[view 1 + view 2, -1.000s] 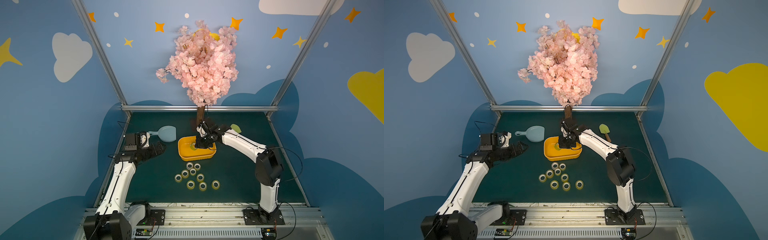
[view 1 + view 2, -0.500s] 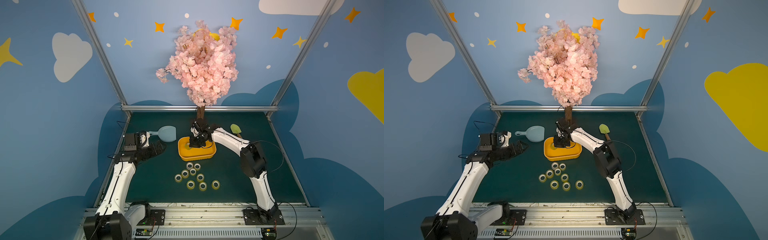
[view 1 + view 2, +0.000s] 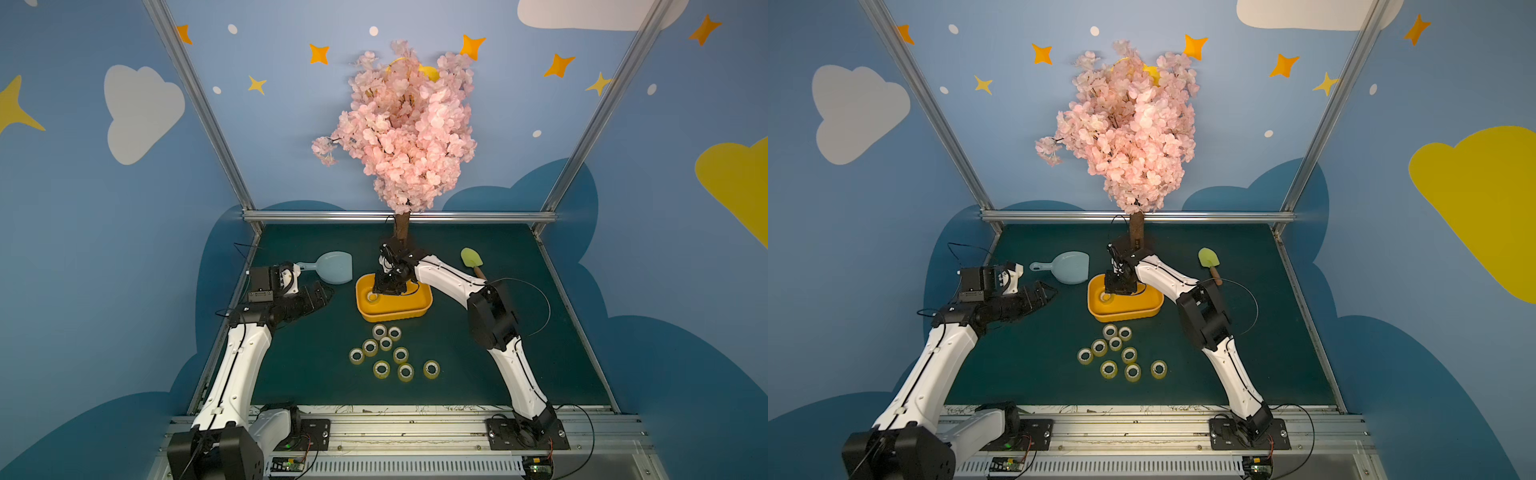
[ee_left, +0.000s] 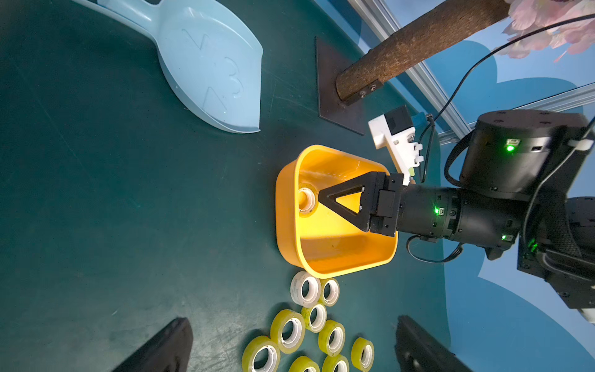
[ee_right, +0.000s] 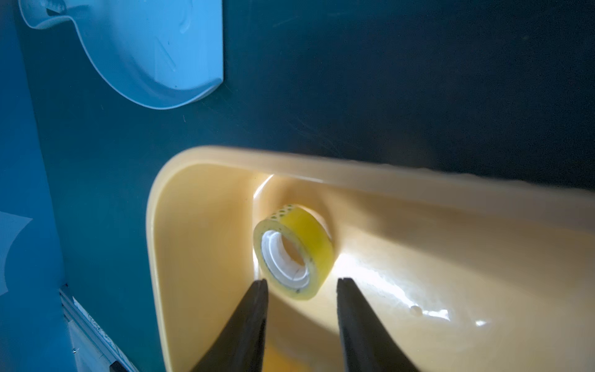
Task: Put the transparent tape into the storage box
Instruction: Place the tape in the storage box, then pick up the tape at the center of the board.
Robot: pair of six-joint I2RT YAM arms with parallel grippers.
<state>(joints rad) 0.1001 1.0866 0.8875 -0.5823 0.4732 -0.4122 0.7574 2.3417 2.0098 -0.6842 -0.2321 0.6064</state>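
Left pincer [image 3: 320, 294] was held open, frame left, empty. Tape roll [image 5: 306, 232] was seen lying in left end of storage box [image 3: 399, 316], frame centre. Right pincer [image 5: 304, 281] was spread apart just by it, nothing gripped. Drop was judged done; lift-out, then reach to loose rolls [image 3: 381, 369] on counter [image 3: 299, 365], was called for.

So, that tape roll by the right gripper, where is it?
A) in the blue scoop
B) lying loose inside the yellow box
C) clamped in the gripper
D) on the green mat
B: the tape roll lies on the storage box floor, beyond the open right gripper tips.
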